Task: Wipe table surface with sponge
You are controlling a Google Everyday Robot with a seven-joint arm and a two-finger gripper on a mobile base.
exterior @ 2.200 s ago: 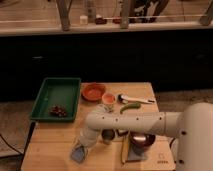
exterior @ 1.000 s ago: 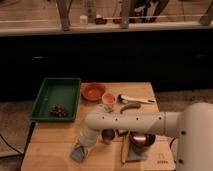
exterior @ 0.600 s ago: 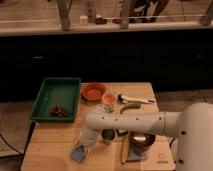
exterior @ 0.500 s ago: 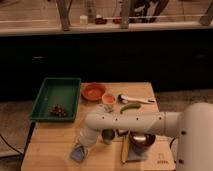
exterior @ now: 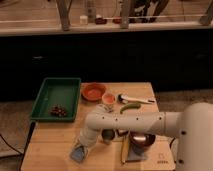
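The sponge (exterior: 78, 154) is a small flat grey-blue pad lying on the table surface (exterior: 50, 140) near the front left. My gripper (exterior: 83, 147) is at the end of the white arm (exterior: 130, 122), which reaches in from the right. The gripper points down onto the sponge's upper right edge and touches it, hiding part of it. The light tan wooden tabletop shows bare around the sponge.
A green tray (exterior: 56, 95) with small dark items stands at the back left. An orange bowl (exterior: 93, 91), a small cup (exterior: 108, 98), a white-handled utensil (exterior: 134, 99) and a green vegetable (exterior: 129, 107) sit behind the arm. A dark red bowl (exterior: 143, 141), a metal cup (exterior: 108, 135) and a yellow stick (exterior: 124, 150) lie at the front right.
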